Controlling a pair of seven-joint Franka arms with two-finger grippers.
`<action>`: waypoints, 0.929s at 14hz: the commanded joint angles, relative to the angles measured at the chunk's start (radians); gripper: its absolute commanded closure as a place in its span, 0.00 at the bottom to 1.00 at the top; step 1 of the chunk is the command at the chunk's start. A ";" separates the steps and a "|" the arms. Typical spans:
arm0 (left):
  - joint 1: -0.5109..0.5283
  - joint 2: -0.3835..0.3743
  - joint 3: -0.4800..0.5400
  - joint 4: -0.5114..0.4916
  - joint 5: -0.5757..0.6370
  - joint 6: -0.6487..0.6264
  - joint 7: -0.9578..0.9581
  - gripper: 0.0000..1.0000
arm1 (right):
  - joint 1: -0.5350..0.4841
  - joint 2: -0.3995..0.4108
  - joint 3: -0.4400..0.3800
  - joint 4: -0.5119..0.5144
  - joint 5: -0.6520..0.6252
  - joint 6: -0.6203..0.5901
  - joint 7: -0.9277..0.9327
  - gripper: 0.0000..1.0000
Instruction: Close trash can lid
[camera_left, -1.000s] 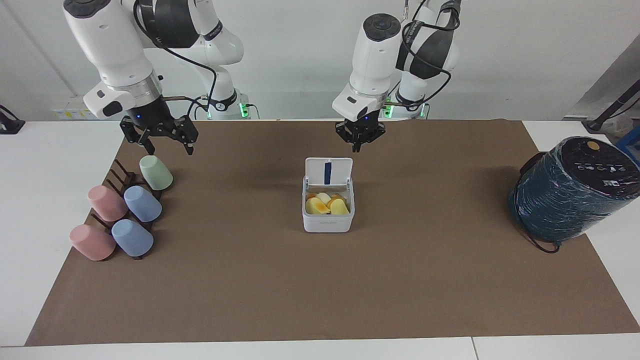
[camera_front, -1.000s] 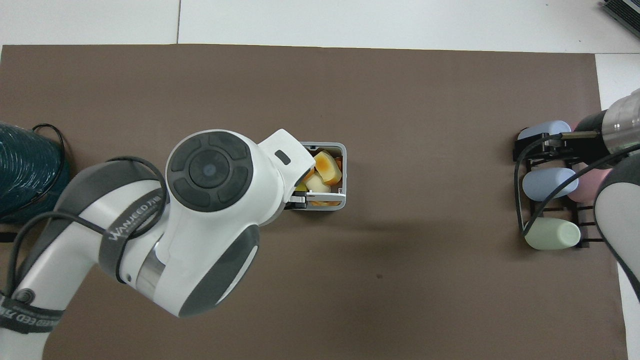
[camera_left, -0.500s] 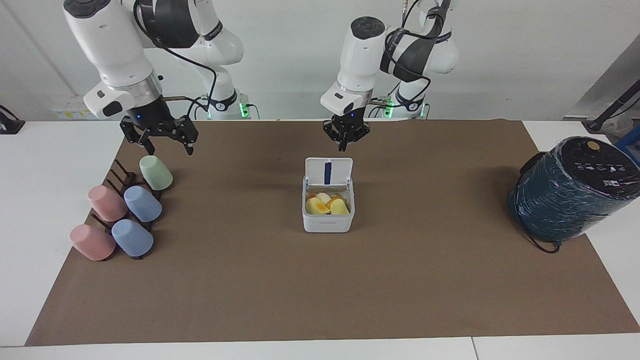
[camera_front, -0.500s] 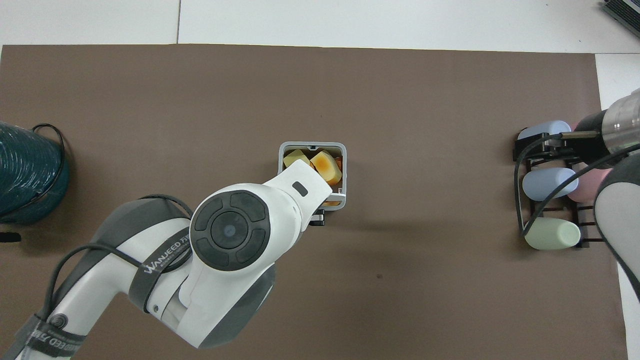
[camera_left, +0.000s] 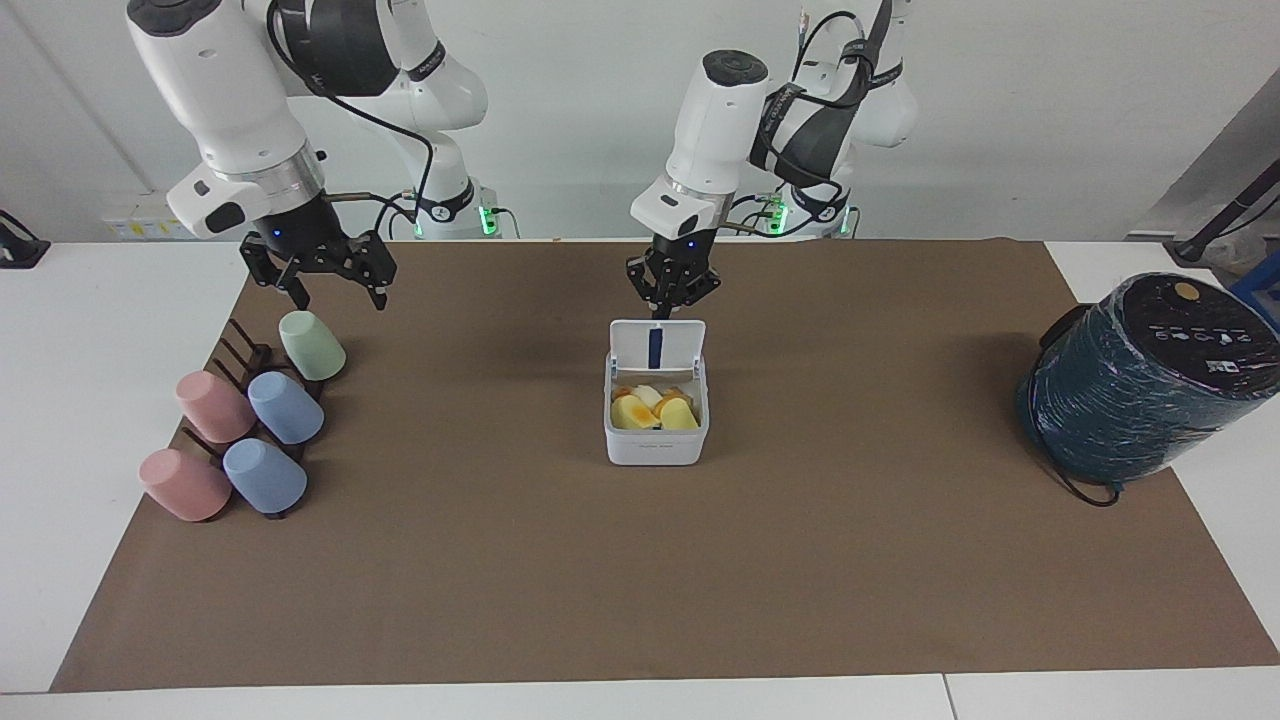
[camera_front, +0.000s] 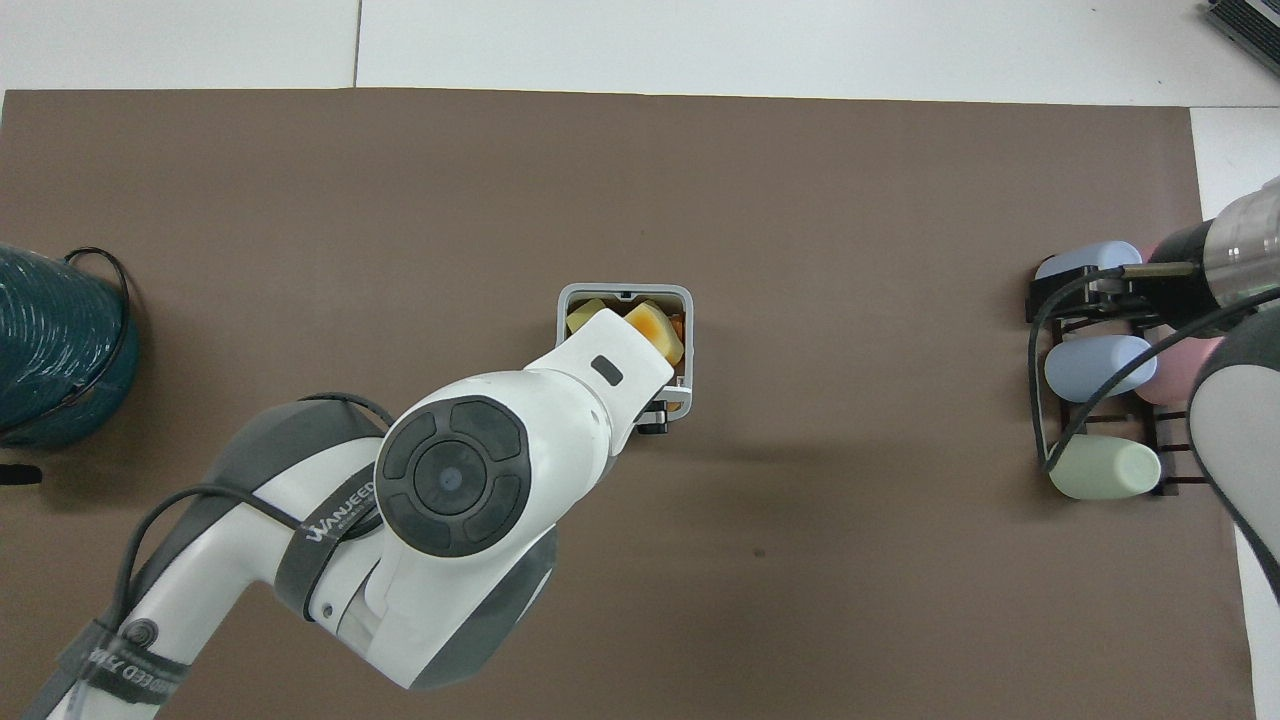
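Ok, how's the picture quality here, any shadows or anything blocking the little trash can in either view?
Facing view: even, soft light, with the trash can and its upright lid unobstructed; the left gripper hangs just over the lid's top edge, and the right gripper waits over the cup rack. Overhead view: the left arm hides much of the trash can; a faint arm shadow crosses the brown mat.

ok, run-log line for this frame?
lid: open, upright | trash can: food inside | left gripper: just above lid's top edge | right gripper: waits over cup rack
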 joint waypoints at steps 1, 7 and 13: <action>-0.007 0.018 0.015 -0.014 -0.011 0.095 -0.008 0.90 | -0.013 -0.022 0.006 -0.021 0.009 -0.003 -0.018 0.00; 0.038 0.083 0.015 -0.005 -0.044 0.260 0.002 0.90 | -0.013 -0.022 0.006 -0.021 0.009 -0.003 -0.018 0.00; 0.039 0.181 0.017 0.016 -0.044 0.347 0.002 0.90 | -0.013 -0.022 0.006 -0.021 0.009 -0.003 -0.018 0.00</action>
